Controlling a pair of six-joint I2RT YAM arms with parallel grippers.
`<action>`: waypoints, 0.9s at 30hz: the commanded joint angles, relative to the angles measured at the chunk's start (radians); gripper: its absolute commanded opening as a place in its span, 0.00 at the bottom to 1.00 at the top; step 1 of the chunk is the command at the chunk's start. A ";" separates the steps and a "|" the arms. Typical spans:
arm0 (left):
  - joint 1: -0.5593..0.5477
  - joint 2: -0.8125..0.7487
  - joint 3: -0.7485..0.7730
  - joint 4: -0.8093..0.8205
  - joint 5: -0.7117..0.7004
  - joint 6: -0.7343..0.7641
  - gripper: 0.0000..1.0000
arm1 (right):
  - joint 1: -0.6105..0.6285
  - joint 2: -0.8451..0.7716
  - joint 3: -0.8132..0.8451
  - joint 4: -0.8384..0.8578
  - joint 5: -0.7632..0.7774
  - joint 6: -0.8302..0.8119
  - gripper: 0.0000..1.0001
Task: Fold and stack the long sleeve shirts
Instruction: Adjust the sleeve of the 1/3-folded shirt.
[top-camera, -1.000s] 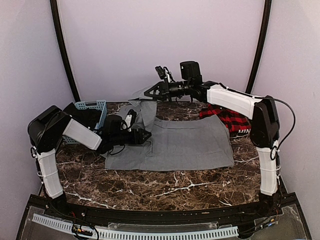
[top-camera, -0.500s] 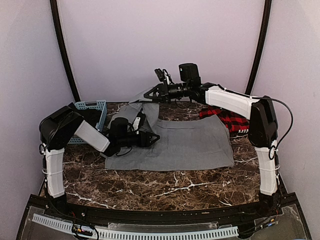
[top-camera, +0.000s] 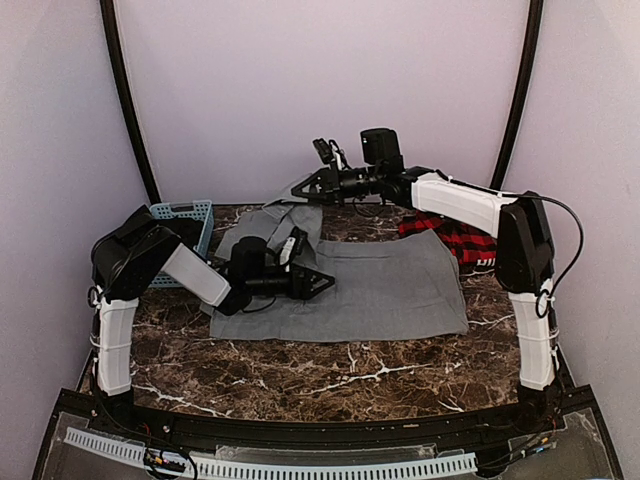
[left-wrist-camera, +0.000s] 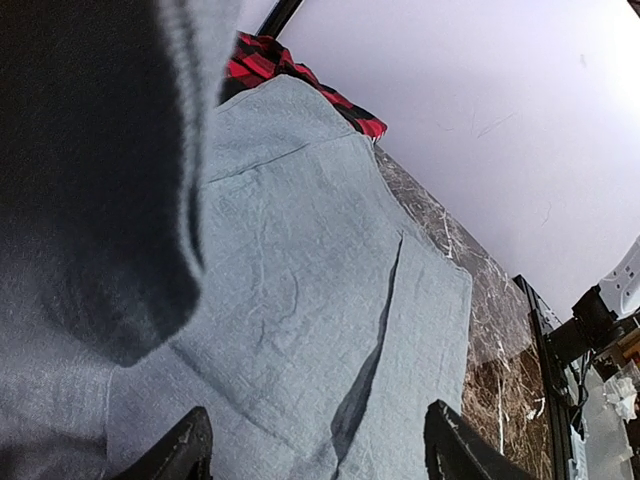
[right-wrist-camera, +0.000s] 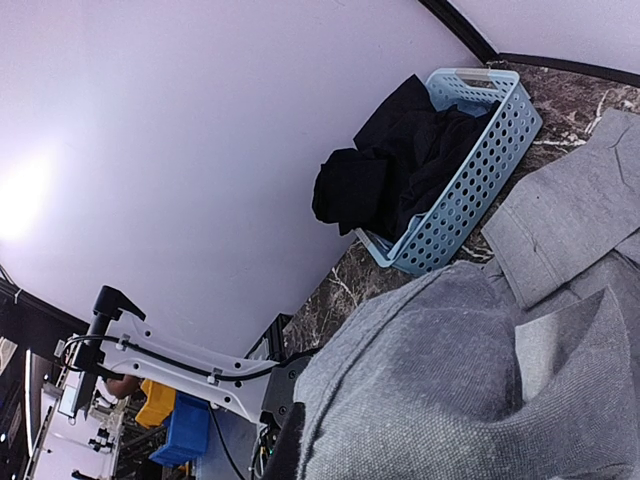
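Observation:
The grey shirt (top-camera: 385, 285) lies spread flat on the marble table. My right gripper (top-camera: 300, 189) is at the far left of the shirt, shut on a part of it, and holds that part lifted so it hangs down (top-camera: 285, 215). In the right wrist view grey cloth (right-wrist-camera: 480, 380) covers the fingers. My left gripper (top-camera: 326, 283) is low over the shirt's left half, open and empty, its fingertips (left-wrist-camera: 190, 448) wide apart above flat grey cloth (left-wrist-camera: 300, 280) with one long crease. The red-and-black plaid shirt (top-camera: 460, 240) lies bunched at the far right, partly under the grey one; it also shows in the left wrist view (left-wrist-camera: 270, 65).
A light blue perforated basket (top-camera: 185, 213) stands at the far left; black clothes (right-wrist-camera: 400, 150) fill it. Bare marble table (top-camera: 330, 375) runs along the front of the shirt. Purple walls close in the back and both sides.
My left gripper has slid to the right across the grey shirt, further onto it. My right gripper has kept the lifted part of the shirt up, nearly still.

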 joint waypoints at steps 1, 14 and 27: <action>-0.003 -0.045 -0.018 0.041 0.007 0.011 0.71 | -0.010 0.010 0.015 0.036 -0.024 -0.002 0.00; -0.004 -0.288 -0.338 0.079 -0.146 0.101 0.78 | -0.009 -0.025 -0.044 0.026 -0.033 -0.033 0.00; -0.003 -0.346 -0.394 0.036 -0.275 0.124 0.77 | -0.002 -0.097 -0.150 0.028 -0.038 -0.045 0.00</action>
